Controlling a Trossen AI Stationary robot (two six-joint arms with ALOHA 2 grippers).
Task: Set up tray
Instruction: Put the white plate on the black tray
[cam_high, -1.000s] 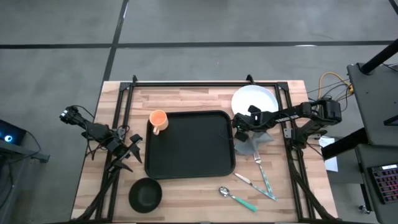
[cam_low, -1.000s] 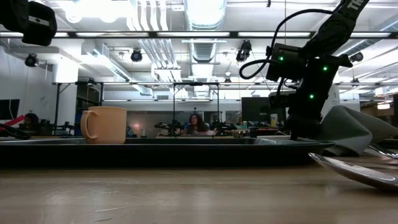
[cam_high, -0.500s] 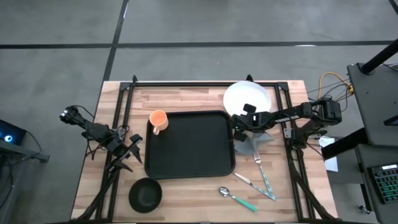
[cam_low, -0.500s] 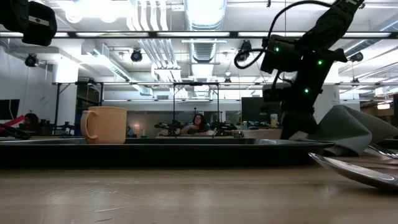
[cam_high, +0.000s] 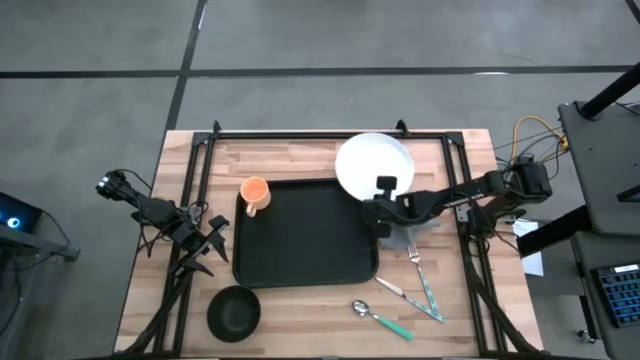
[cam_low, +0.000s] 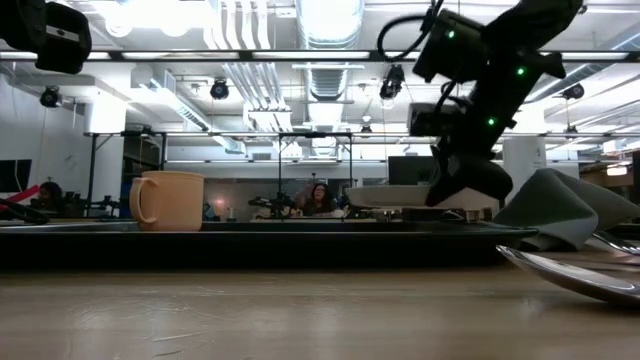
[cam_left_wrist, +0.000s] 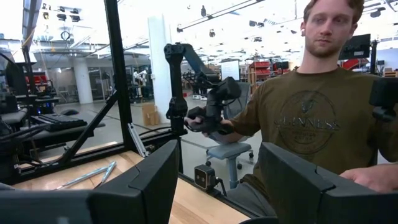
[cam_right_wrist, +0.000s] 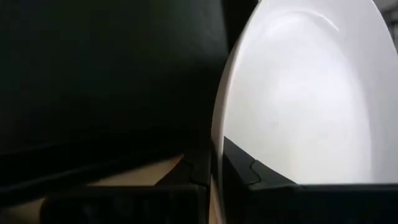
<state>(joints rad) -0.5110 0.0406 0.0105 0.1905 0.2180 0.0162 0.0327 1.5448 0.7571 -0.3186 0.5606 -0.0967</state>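
Note:
The black tray (cam_high: 305, 232) lies in the middle of the table, with an orange cup (cam_high: 255, 193) standing at its far left corner. A white plate (cam_high: 374, 166) hangs over the tray's far right corner, and my right gripper (cam_high: 378, 202) is shut on it. In the low view the plate (cam_low: 390, 196) floats roughly level just above the tray's rim (cam_low: 250, 228). My left gripper (cam_high: 213, 246) waits open to the left of the tray, holding nothing. My right gripper pinches the plate's rim (cam_right_wrist: 216, 146) on its near side. One finger lies on the upper face and one underneath. The fingers come slanting down from the table's right. The plate is lifted clear and close to level, partly over the tray.
A grey napkin (cam_high: 415, 235) lies right of the tray under my right arm. A fork (cam_high: 418, 262), a knife (cam_high: 398, 290) and a spoon (cam_high: 380, 318) lie nearer the front. A black bowl (cam_high: 233, 312) sits at the near left. A person (cam_left_wrist: 305, 118) sits beyond the table.
My right gripper has carried the plate up and toward the table's left, from the far right of the table to above the tray's far right corner. Its wrist has rolled on the way, and the plate now hangs clear of the wood.

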